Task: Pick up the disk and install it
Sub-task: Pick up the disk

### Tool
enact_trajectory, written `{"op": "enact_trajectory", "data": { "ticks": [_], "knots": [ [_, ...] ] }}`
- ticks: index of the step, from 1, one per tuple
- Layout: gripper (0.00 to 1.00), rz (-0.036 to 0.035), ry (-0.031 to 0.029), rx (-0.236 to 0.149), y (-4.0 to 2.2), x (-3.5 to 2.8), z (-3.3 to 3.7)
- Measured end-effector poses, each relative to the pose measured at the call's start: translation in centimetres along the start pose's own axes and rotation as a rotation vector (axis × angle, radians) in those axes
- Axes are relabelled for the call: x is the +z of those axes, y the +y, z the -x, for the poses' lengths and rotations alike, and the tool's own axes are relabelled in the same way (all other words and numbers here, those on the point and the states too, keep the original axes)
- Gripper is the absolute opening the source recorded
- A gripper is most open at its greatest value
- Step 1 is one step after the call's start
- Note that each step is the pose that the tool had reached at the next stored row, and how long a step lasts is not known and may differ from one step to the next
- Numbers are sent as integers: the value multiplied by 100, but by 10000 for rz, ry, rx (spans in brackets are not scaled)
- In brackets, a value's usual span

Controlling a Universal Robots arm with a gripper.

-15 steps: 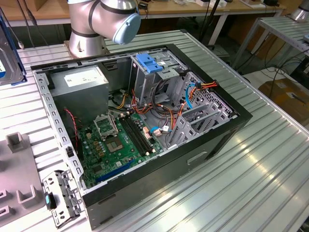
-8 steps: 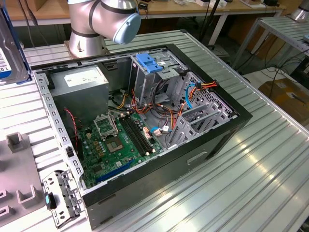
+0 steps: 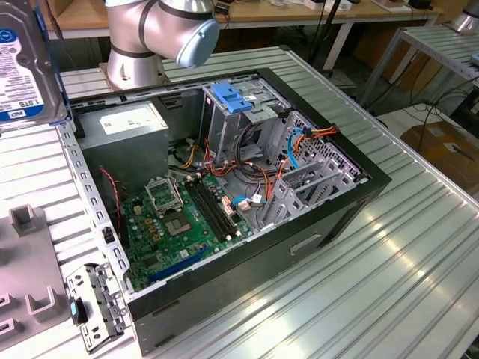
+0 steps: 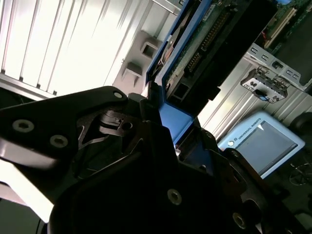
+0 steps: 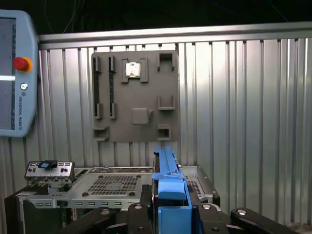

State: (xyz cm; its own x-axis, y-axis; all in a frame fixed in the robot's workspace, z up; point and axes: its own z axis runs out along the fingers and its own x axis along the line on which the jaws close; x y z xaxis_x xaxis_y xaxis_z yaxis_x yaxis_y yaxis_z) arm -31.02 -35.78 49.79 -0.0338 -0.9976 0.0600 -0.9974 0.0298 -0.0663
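We see print on the blue-and-white label of the disk [image 3: 22, 67], on the white sticker [image 3: 131, 117] atop the power-supply box [image 3: 123, 146], and small lettering on the pendant [image 5: 12, 97] below its red button [image 5: 20, 64].

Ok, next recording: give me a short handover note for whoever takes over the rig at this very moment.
Tool: shut on the disk, gripping its blue carrier.
Disk: held up off the table at the exterior view's upper left, outside the open computer case.
Done: the disk is picked up.
Left: it is not yet in the case.
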Motion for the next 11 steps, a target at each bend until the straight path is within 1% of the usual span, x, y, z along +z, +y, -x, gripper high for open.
{"op": "enact_trajectory", "data": {
  "ticks": [2, 7, 8, 9, 10, 11],
  "knots": [
    [37, 1, 4, 1, -94, 6, 3],
    [37, 1, 8, 0, -362, 23, 12],
    [37, 0, 7, 0, -436, 28, 15],
    [37, -1, 7, -1, -527, 34, 18],
    [37, 1, 8, 0, -591, 37, 22],
    [37, 0, 8, 0, -632, 40, 23]
  ]
}}
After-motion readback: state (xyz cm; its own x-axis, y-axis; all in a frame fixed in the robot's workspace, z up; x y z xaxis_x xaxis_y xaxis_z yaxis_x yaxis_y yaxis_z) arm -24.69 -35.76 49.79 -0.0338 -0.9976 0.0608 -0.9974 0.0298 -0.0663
